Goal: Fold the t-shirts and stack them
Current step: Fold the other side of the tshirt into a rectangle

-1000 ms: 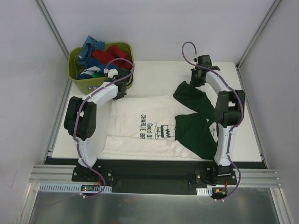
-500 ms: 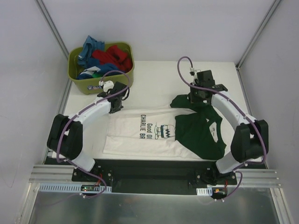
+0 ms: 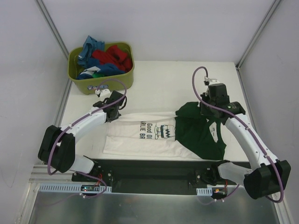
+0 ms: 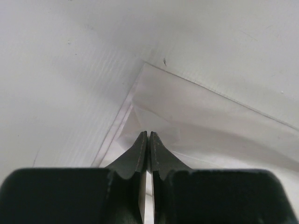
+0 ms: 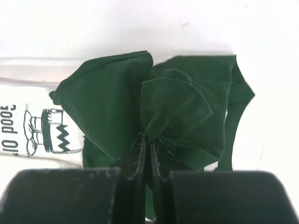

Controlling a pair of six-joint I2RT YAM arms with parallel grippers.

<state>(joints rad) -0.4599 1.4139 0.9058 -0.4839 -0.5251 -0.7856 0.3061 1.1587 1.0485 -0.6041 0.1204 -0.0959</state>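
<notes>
The cream t-shirt (image 3: pixel 140 137) with black cartoon print lies on the white table, its dark green sleeve (image 3: pixel 198 133) bunched at the right. My left gripper (image 3: pixel 113 112) is shut on the shirt's far left cream edge and holds it over the shirt; the left wrist view shows the shut tips (image 4: pixel 148 134) pinching cream cloth (image 4: pixel 210 130). My right gripper (image 3: pixel 204 111) is shut on a gathered fold of the green sleeve (image 5: pixel 173 107), its tips (image 5: pixel 148 140) buried in the cloth. Blue (image 3: pixel 91 46) and red (image 3: pixel 114 56) shirts lie in the tub.
The olive-green tub (image 3: pixel 77 83) stands at the table's far left corner, just beyond my left gripper. White walls with metal posts close in the table on three sides. Bare white table (image 3: pixel 159 84) lies beyond the shirt.
Both grippers have moved toward the near edge, carrying the shirt's far edge and the green sleeve over the shirt. The visible shirt has become narrower front to back.
</notes>
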